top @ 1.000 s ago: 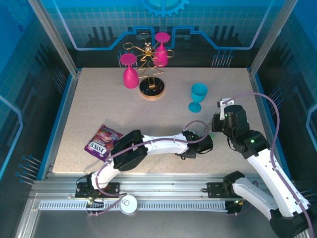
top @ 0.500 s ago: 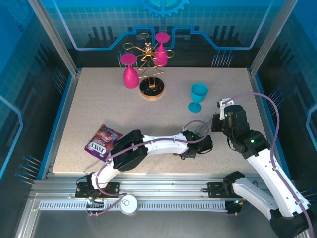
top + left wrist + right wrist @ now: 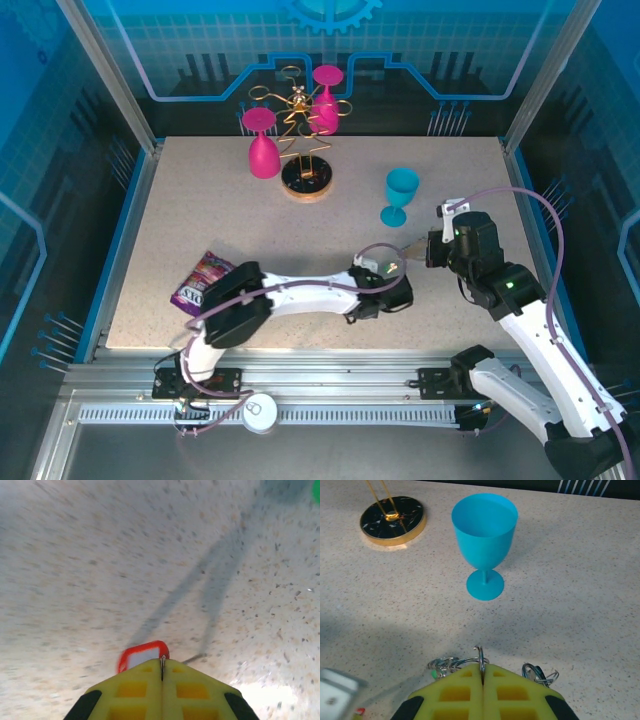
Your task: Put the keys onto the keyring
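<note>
Jaws of the left gripper (image 3: 161,662) pinch the red key (image 3: 142,656), and those of the right gripper (image 3: 481,667) clamp the keyring (image 3: 479,655), both on the near side of the blue cup (image 3: 485,535). The step probably calls for bringing the key's hole squarely onto the ring's opening, slowly, with both grips firm.

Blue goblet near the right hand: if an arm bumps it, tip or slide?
Probably tips: the blue goblet has a wide bowl on a thin stem over a small foot, so it looks top-heavy. It looks like plastic, so likely light and easily knocked. Once down, it would probably roll in an arc.
</note>
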Robot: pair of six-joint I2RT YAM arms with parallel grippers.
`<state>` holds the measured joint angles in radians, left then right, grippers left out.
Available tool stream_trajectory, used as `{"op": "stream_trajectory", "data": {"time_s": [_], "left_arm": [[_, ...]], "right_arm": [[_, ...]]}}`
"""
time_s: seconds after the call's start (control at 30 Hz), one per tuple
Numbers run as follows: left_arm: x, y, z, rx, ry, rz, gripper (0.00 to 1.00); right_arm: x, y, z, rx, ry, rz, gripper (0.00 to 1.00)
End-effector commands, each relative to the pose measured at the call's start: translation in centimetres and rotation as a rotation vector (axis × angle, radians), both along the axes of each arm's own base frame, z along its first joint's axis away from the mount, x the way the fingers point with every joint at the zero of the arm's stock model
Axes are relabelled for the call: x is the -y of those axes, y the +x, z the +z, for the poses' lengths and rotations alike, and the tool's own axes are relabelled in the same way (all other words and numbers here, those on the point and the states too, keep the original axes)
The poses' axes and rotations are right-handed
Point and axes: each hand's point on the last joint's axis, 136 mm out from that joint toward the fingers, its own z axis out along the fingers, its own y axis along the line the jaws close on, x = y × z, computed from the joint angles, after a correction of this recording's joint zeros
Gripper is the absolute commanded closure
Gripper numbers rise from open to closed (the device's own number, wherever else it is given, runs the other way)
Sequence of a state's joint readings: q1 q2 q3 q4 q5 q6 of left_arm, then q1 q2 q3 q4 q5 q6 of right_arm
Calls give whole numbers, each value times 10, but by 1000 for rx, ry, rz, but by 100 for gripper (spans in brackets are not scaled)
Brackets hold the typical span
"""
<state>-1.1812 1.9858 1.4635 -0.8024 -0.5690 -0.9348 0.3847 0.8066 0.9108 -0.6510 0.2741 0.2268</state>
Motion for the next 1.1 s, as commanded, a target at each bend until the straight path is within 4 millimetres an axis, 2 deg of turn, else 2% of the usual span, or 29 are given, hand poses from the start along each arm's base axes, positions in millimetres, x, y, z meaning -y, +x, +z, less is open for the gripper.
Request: {"op": "stream_trajectory", "data": {"time_s": [0.0, 0.2, 0.43, 0.7, 0.8, 0.83, 0.87, 1.07], "left_arm": [[-10, 16, 65, 199, -47, -81, 100], [-33, 17, 112, 308, -34, -317, 100], [-52, 6, 156, 405, -148, -615, 100], [-75, -26, 162, 410, -299, -959, 100], [-84, -31, 168, 395, -374, -967, 100], [-86, -32, 171, 392, -406, -966, 100], [-87, -34, 175, 394, -438, -965, 100], [-78, -50, 194, 344, -686, -964, 100]], "right_arm": [[-12, 0, 8, 21, 36, 73, 100], [-47, 3, 9, 6, 57, 225, 100], [-112, 0, 8, 25, 64, 497, 100], [-170, -13, -11, 45, 82, 777, 100], [-190, -23, -11, 91, 72, 886, 100], [-194, -29, -22, 79, 67, 915, 100], [-198, -31, -23, 88, 69, 944, 100], [-217, -50, -29, 107, 105, 1075, 100]]}}
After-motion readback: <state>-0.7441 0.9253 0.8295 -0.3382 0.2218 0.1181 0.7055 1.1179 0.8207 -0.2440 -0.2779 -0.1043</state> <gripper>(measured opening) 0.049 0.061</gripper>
